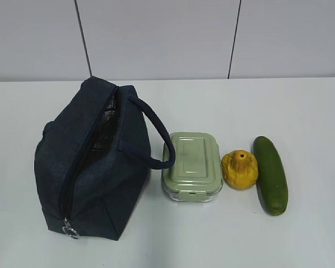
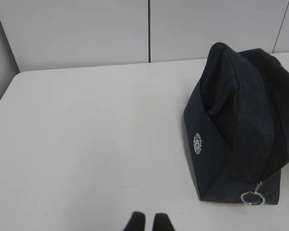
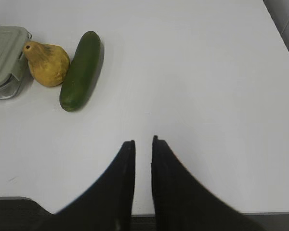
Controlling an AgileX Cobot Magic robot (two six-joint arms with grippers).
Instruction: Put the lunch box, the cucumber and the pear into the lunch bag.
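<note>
Exterior: lunch bag (image 1: 92, 167) unzipped on counter (image 1: 268, 240); rightward stand lunch box (image 1: 191, 166), pear (image 1: 239, 169), cucumber (image 1: 271, 174).
Left wrist: left tool (image 2: 147, 222) closed, empty, well apart from bag.
Right wrist: right tool (image 3: 141, 147) narrowly parted, empty, away from cucumber.

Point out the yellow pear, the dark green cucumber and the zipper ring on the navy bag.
Lumpy yellow pear (image 1: 239, 170), exterior view, body.
Long dark green cucumber (image 3: 80, 70), right wrist view, middle.
Silver zipper ring (image 2: 252, 198), left wrist view, rim.
</note>
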